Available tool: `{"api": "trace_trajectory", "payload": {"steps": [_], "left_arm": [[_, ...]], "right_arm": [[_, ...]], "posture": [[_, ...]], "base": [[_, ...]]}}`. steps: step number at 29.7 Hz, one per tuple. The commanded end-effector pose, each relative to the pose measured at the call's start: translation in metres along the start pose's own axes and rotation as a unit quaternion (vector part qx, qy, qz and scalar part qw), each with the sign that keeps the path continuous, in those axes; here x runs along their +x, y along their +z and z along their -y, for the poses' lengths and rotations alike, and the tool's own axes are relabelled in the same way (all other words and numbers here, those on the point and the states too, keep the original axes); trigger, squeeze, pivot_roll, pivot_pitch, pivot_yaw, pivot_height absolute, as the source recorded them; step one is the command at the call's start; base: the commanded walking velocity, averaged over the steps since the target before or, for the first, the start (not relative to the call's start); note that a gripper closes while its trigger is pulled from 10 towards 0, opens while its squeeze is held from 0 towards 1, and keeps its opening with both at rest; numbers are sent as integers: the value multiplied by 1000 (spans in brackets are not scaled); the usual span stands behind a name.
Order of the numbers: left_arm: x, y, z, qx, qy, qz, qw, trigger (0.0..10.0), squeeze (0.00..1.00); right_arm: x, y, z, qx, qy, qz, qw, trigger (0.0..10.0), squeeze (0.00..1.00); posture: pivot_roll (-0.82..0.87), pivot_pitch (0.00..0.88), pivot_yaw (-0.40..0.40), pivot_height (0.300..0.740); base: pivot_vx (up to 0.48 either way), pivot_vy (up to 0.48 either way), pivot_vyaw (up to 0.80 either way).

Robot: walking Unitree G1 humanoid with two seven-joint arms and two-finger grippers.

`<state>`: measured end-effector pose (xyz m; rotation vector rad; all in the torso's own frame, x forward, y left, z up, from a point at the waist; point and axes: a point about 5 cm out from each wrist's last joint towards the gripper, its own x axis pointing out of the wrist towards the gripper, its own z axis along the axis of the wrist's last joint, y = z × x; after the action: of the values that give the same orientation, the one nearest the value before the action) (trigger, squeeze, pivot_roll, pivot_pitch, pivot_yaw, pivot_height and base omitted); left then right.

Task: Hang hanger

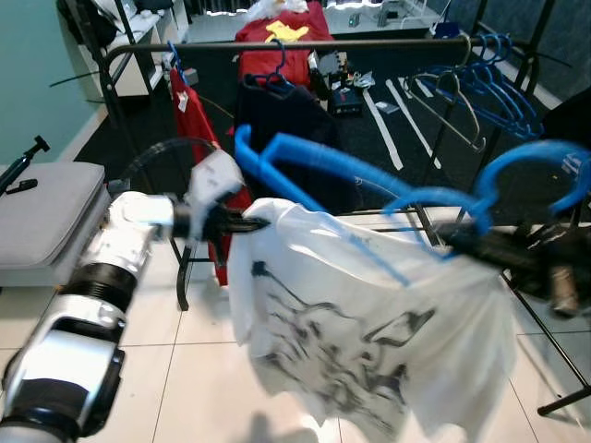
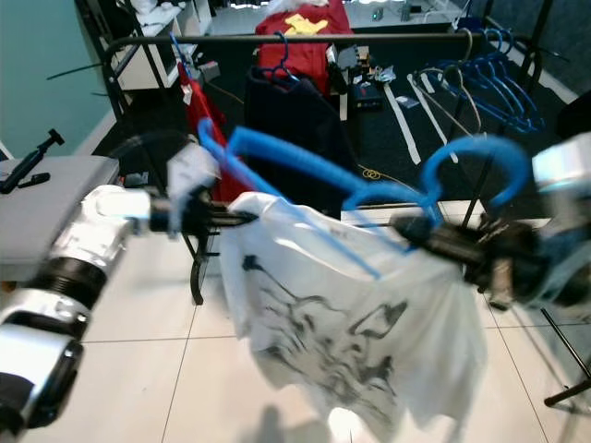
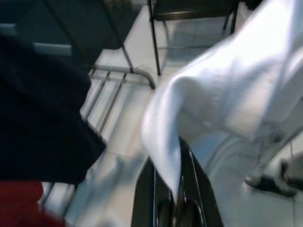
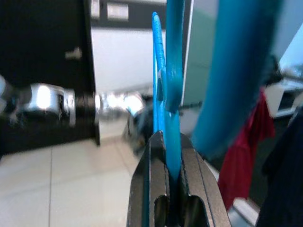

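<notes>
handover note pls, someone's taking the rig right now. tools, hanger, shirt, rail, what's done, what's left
Left tool: shut on the white shirt at its shoulder.
Right tool: shut on the blue hanger near its hook.
Hanger with shirt is held in the air in front of the clothes rail, not on it.
Done: shirt only partly on hanger, both lifted.
Left: hook the hanger over the rail, release both.

A bright blue plastic hanger [image 1: 369, 180] carries a white cotton T-shirt [image 1: 369, 341] printed with a black swirling pattern. Behind hang a red garment [image 1: 199, 129] and a dark navy garment [image 1: 277, 129].
</notes>
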<state>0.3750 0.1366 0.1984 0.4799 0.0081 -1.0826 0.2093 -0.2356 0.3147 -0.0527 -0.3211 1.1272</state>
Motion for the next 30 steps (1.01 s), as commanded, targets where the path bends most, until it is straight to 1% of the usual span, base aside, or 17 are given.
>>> {"api": "trace_trajectory", "payload": {"steps": [1, 7, 9, 11, 13, 14, 16, 19, 21, 22, 23, 24, 25, 26, 28, 29, 30], "left_arm": [[10, -15, 14, -31, 5, -18, 999, 3490, 0], [40, -1, 59, -65, -83, 74, 992, 3725, 0], [54, 18, 95, -98, -158, 147, 971, 4353, 0], [58, 25, 108, -112, -183, 170, 962, 4353, 0], [71, 46, 142, -147, -238, 234, 931, 6824, 0], [71, 46, 142, -147, -238, 234, 931, 6824, 0], [85, 64, 156, -196, -238, 282, 909, 8902, 0], [90, 66, 155, -210, -222, 284, 909, 8980, 0], [97, 49, 132, -212, -124, 236, 940, 10000, 0], [97, 49, 132, -212, -124, 236, 940, 10000, 0], [93, 30, 110, -208, -35, 185, 960, 10000, 0], [79, 0, 80, -198, 89, 107, 970, 10000, 0], [54, -28, 52, -187, 215, 24, 958, 10000, 0], [54, -28, 52, -187, 215, 24, 958, 10000, 0], [10, -59, 24, -167, 357, -66, 917, 10000, 0], [-20, -75, 17, -167, 427, -98, 883, 10000, 0], [-20, -75, 17, -167, 427, -98, 883, 10000, 0]], "right_arm": [[-3, 10, 2, -14, -14, 55, 998, 0, 0], [3, 7, 24, -39, -121, 103, 987, 0, 0], [8, 3, 38, -32, -190, 146, 970, 0, 0], [10, 1, 42, -27, -206, 162, 965, 0, 0], [8, 4, 55, 42, -255, 306, 917, 0, 0], [8, 4, 55, 42, -255, 306, 917, 0, 0], [13, -14, 64, 124, -277, 375, 876, 0, 0], [18, -27, 65, 142, -291, 361, 875, 0, 0], [21, -62, 68, 130, -356, 248, 891, 0, 0], [21, -62, 68, 130, -356, 248, 891, 0, 0], [14, -88, 73, 102, -427, 141, 887, 2235, 0], [0, -116, 72, 96, -479, 48, 871, 10000, 0], [-12, -141, 66, 78, -513, -50, 854, 10000, 0], [-12, -141, 66, 78, -513, -50, 854, 10000, 0], [-27, -169, 53, 68, -535, -146, 829, 10000, 0], [-31, -185, 43, 67, -539, -187, 819, 10000, 0], [-31, -185, 43, 67, -539, -187, 819, 10000, 0]], "posture": [[-95, 114, 88, 740], [-88, 115, 90, 740], [-79, 116, 88, 740], [-79, 116, 88, 740], [-72, 114, 85, 740], [-72, 114, 85, 740], [-73, 112, 85, 740], [-75, 114, 85, 740], [-70, 115, 86, 740], [-70, 115, 86, 740], [-73, 120, 91, 740], [-67, 125, 91, 740], [-61, 132, 89, 740], [-61, 132, 89, 740], [-59, 142, 92, 740], [-64, 151, 92, 740], [-64, 151, 92, 740]], "base": [[0, 0, 0], [0, 0, 0], [0, 0, 0], [0, 0, 0], [0, 0, 0], [0, 0, 0], [0, 0, 0], [0, 0, 0], [0, 0, 0], [0, 0, 0], [0, 0, 0], [0, 0, 0], [0, 0, 0], [0, 0, 0], [0, 0, 0], [0, 0, 800], [0, 0, 800]]}}
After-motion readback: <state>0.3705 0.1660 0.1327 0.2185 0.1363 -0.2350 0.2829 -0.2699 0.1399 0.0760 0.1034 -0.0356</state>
